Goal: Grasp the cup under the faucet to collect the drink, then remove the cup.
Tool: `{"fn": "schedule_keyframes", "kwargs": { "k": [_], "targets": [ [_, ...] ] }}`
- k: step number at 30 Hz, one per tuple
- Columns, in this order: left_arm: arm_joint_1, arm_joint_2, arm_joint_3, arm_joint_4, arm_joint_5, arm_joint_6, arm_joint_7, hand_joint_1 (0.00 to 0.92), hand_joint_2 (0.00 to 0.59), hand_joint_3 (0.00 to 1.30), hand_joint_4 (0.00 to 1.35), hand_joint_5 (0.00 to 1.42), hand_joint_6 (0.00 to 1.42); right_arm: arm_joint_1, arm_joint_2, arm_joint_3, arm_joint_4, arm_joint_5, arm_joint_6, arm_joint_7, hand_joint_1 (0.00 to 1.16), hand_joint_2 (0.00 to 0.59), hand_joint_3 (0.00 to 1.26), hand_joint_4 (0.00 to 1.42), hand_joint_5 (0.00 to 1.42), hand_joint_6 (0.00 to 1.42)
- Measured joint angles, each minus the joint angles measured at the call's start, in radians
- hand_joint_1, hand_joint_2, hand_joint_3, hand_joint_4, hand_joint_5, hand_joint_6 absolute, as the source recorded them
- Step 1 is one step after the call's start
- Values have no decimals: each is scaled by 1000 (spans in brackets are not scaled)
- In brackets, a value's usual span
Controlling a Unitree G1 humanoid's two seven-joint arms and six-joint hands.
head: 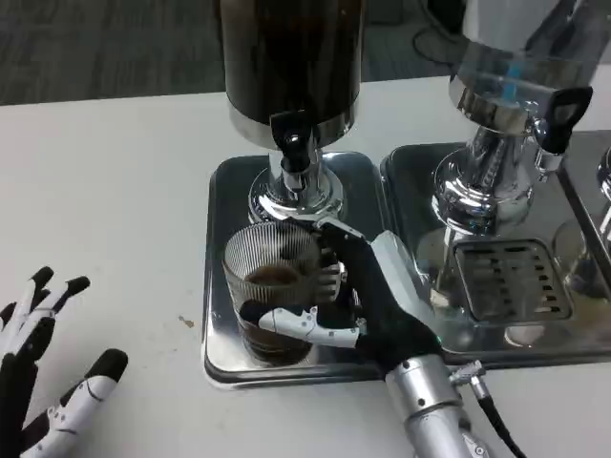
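On the white table [105, 172], the right hand [368, 305] grips the cup [275, 296], part-filled, on the tray [221, 239] under the faucet [294, 143]; removal remains. The left hand [43, 372] waits, fingers spread, near the table's front edge.

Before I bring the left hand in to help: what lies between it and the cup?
In the head view, only bare white table and the tray's left rim separate the left hand from the cup.

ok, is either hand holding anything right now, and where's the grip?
The right hand grips the ribbed glass cup around its side wall, under the faucet. The left hand holds nothing, fingers apart.
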Motion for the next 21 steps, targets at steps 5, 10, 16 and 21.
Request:
{"fn": "schedule_keyframes", "kwargs": {
  "k": [5, 10, 16, 21],
  "targets": [
    [-1, 0, 0, 4, 0, 0, 0, 0, 192, 166, 0, 61, 0, 6, 0, 0, 1, -10, -4, -25, 993, 109, 500, 653, 935, 1350],
    [-2, 0, -1, 5, 0, 0, 0, 0, 192, 166, 0, 59, 0, 10, -4, -2, 1, -13, -8, -43, 997, 108, 512, 669, 935, 1370],
    [-22, 0, -4, 28, 1, 0, -2, 0, 188, 118, 0, 38, 0, 32, -13, -3, -7, -28, -26, -71, 994, 104, 517, 672, 946, 1376],
    [-48, 4, -14, 43, 3, 0, -26, 0, 184, 106, 0, 25, 0, 48, -30, -1, -30, -67, -34, -97, 992, 97, 517, 672, 951, 1379]
  ]
}}
